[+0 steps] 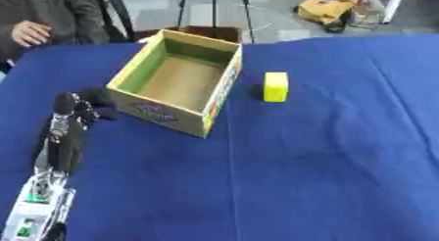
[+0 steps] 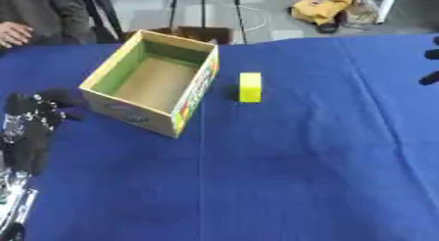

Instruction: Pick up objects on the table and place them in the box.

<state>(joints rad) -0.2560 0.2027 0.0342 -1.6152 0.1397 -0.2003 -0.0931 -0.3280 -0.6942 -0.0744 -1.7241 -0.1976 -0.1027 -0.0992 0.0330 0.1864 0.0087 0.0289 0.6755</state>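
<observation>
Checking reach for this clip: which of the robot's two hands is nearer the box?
The left hand, beside the cardboard box at its left wall. The right hand barely shows at the right eye view's right edge, beyond the yellow block.

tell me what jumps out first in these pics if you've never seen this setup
An open cardboard box with green inner walls sits empty on the blue tablecloth, left of centre. Just to its right, apart from it, stands a small yellow block. The robot's black left hand rests at the box's left side; of the right hand only dark fingertips show at the right edge.
</observation>
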